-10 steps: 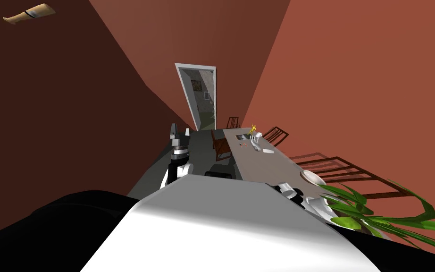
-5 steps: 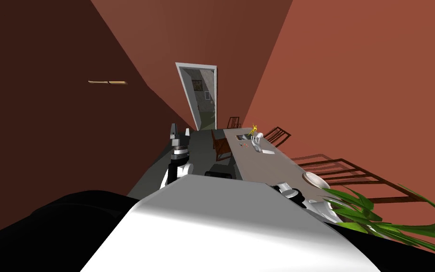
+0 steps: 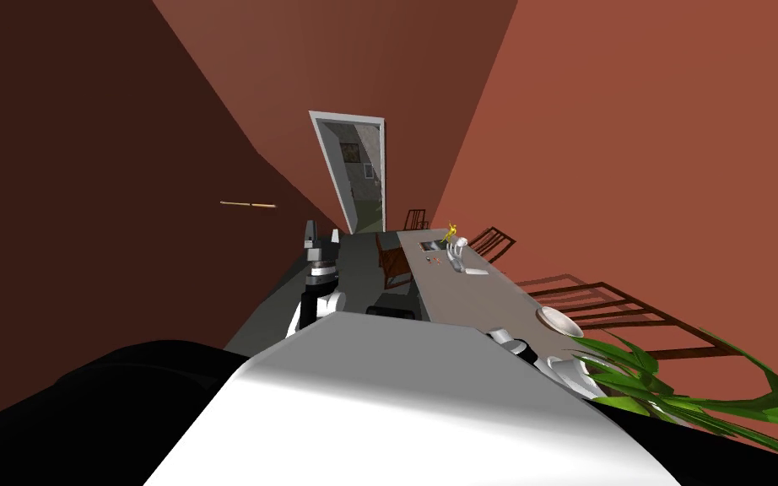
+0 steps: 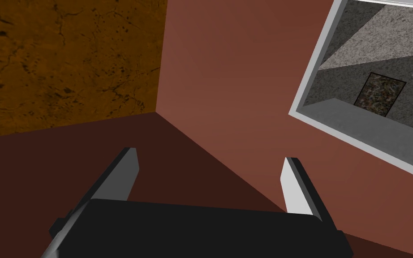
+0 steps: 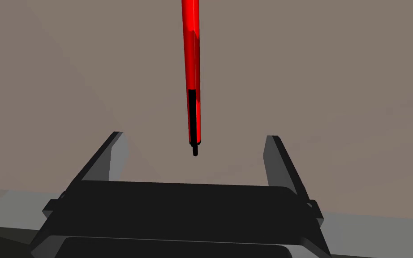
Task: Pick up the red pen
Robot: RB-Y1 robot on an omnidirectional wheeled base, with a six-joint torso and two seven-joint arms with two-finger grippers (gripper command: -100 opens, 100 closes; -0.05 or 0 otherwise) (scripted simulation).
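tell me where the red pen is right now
In the right wrist view, the red pen lies on the grey-brown table, straight ahead of the right claw, its black tip reaching just between the open fingers and touching neither.

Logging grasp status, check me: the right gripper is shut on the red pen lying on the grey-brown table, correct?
No: the right wrist view shows the right gripper open, fingers either side of the tip of the red pen, not touching it. The pen does lie on the grey-brown table.
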